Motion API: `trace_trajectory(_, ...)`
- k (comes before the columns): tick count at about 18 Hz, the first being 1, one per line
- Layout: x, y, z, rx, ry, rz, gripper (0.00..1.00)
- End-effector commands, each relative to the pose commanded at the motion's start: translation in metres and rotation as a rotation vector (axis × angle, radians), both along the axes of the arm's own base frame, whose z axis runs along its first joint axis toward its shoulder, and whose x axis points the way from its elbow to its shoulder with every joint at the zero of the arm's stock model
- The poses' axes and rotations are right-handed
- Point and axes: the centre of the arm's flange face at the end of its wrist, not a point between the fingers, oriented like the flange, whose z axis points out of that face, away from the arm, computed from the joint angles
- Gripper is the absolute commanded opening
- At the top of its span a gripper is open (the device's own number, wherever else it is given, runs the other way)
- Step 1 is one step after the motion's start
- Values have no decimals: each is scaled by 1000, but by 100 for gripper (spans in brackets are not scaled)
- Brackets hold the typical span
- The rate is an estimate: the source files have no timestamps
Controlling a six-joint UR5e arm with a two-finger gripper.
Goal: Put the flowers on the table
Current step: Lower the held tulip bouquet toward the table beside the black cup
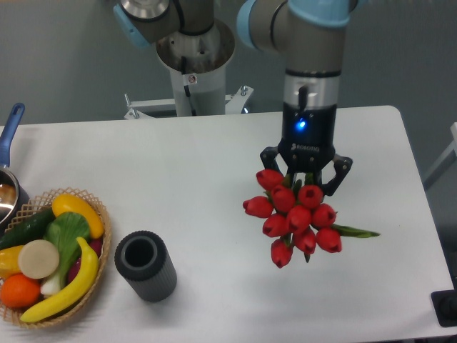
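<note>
The flowers (pixel 294 216), a bunch of red tulips with green leaves, hang blossoms toward the camera under my gripper (pixel 305 179). The gripper is shut on the stems, which are mostly hidden behind the blossoms. One green leaf (pixel 355 231) sticks out to the right. The bunch is over the right half of the white table (pixel 214 179), clear of the surface.
A dark grey ribbed cylinder vase (pixel 146 265) stands upright at front left. A wicker basket of fruit and vegetables (pixel 50 257) sits at the left edge. A pot with a blue handle (pixel 8 161) is at far left. The robot base (pixel 193 53) is behind the table.
</note>
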Motion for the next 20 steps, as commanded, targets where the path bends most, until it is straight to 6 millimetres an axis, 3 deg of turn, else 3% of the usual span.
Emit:
trace_trajectory(6,17,0,-57,-222,34,-70,40)
trace_trajectory(16,45,40,-141,-524,81,-125,40)
trace_trajectory(20,51,47,-158,-553,71,-140,40)
